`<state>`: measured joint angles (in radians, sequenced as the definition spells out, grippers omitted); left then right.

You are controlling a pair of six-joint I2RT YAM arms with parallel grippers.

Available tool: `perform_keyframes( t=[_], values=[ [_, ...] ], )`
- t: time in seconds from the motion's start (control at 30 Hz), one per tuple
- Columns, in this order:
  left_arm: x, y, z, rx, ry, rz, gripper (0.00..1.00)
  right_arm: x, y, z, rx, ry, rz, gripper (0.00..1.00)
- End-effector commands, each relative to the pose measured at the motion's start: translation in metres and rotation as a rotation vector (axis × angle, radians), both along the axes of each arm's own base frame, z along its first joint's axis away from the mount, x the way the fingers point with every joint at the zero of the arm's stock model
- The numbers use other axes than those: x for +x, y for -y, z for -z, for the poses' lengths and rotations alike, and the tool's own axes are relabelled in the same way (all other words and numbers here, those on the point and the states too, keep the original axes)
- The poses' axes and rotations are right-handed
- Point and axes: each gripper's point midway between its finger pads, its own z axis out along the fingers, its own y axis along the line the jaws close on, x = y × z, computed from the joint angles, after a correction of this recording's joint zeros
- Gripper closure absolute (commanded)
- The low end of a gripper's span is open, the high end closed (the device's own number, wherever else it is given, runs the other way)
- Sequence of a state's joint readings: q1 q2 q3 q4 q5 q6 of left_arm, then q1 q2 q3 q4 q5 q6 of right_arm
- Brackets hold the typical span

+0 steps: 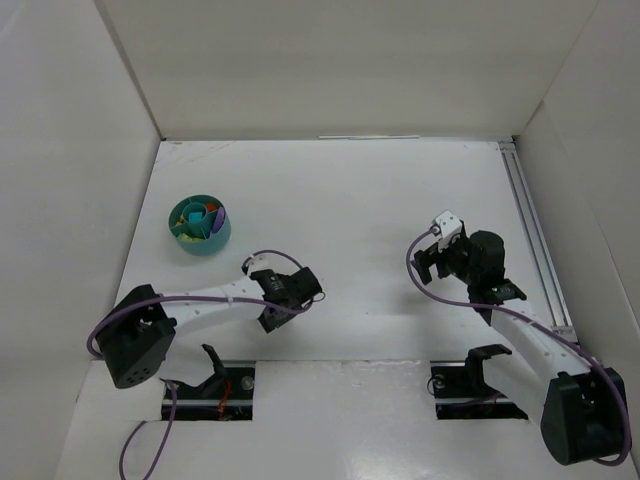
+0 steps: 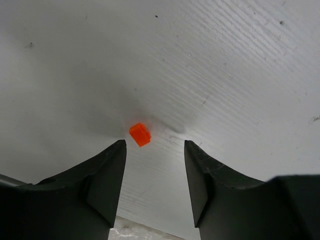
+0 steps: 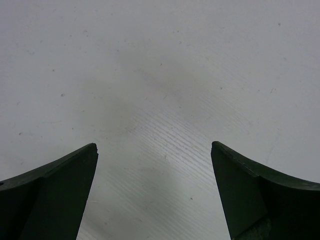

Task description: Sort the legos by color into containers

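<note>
Lining up a pick: left gripper (image 2: 155,145) jaws apart, orange brick (image 2: 140,134) on table (image 2: 225,75) just beyond the tips. Calls next for easing forward, pinching, carrying to teal tub (image 1: 215,243). Right gripper (image 3: 154,145) gaping, empty.

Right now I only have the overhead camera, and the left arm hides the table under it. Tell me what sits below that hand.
Observer: A small orange brick lies on the table, just ahead of the left hand.
Operator: Say whether it is gripped.
Observer: It is not. The jaws stand apart, and the brick lies just past the fingers, not between them.
Operator: Now report the right hand.
Observer: The right hand is wide open and holds nothing. Only table surface shows between its fingers.
</note>
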<state>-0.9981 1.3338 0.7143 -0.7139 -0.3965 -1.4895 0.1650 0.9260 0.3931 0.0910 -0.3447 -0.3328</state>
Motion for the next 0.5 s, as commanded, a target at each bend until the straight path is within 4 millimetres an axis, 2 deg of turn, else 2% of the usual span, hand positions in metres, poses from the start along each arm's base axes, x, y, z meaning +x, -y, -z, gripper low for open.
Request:
perform_keyframes(
  t=[0.0,0.17,0.27,0.4,0.47],
  values=[
    [0.008,-0.018,0.006,0.058,0.010,-0.028,0.55,0.005,-0.007,-0.012,0.025,0.048,-0.020,0.01],
    [0.004,-0.012,0.011,0.030,-0.012,0.015,0.62,0.005,-0.007,-0.012,0.025,0.048,-0.020,0.01],
    [-0.001,-0.015,0.019,0.052,-0.044,0.026,0.62,0.005,-0.007,-0.009,0.023,0.038,-0.020,0.01],
    [-0.008,-0.014,0.023,0.051,-0.083,0.038,0.67,0.005,-0.007,-0.009,0.023,0.038,-0.020,0.01],
    [-0.009,-0.016,0.025,0.057,-0.087,0.052,0.74,0.005,-0.007,-0.009,0.023,0.038,-0.020,0.01]
  ],
)
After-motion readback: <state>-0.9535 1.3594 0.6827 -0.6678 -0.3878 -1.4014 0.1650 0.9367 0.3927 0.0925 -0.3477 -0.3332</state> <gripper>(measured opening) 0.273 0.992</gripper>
